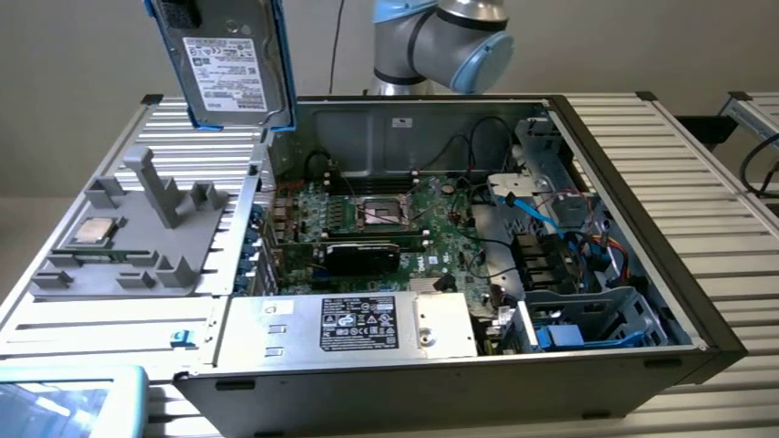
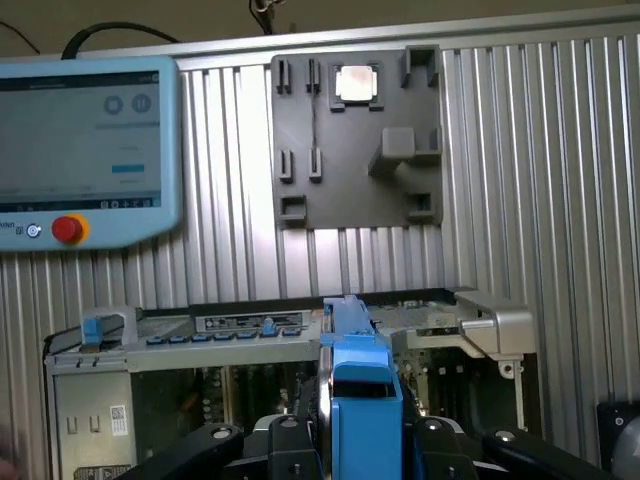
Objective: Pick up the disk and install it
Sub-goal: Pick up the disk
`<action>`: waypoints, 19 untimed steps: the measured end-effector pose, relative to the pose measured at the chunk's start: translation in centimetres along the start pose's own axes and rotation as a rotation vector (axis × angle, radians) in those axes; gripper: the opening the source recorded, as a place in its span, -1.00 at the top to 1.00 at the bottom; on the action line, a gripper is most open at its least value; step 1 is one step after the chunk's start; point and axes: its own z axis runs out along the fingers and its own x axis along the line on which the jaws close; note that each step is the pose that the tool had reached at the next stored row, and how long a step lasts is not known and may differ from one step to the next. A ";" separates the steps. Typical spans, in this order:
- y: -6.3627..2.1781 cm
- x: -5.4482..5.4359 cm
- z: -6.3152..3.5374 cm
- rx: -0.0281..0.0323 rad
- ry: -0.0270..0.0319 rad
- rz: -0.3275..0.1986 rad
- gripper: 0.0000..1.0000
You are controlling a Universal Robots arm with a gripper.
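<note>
Corner of a pale blue-framed touchscreen pendant (image 1: pixel 73 392) sits closest to you in the exterior view, lying on the ribbed aluminium tabletop (image 1: pixel 681 137). Just behind it you meet the open black-and-steel computer case (image 1: pixel 426 370), with its inside facing up. At the case's near edge is a silver box-shaped power supply (image 1: pixel 353 324) with a black label. Past that lies the green motherboard (image 1: pixel 378 219), and a metal drive cage (image 1: pixel 597 315) fills the near corner at the exterior view's right.

Beside the case, at the exterior view's left, you find a grey plastic fixture tray (image 1: pixel 134 237) holding a small square silver processor chip (image 1: pixel 95 233).

Farther back and higher is the disk (image 1: pixel 232 64), a flat silver-grey hard drive with a white printed label in a bright blue plastic carrier. It hangs upright in the air above the case's edge on the fixture side, label toward you.

In the wrist view, the black hand (image 2: pixel 365 445) is pinching the disk, its jaws pressed against both sides of the blue carrier. Farthest back stands the grey and pale blue robot arm (image 1: pixel 444 41).
</note>
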 end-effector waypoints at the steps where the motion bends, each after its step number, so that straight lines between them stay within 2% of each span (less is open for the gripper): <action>1: -0.42 0.2 -0.06 -0.0001 -0.0001 0.000 0.25; 7: -2.94 1.0 -0.27 -0.0002 -0.0013 0.000 0.25; 14: -5.92 1.6 -0.30 -0.0006 -0.0055 0.000 0.25; 19: -7.47 2.1 -0.31 -0.0018 -0.0108 0.000 0.25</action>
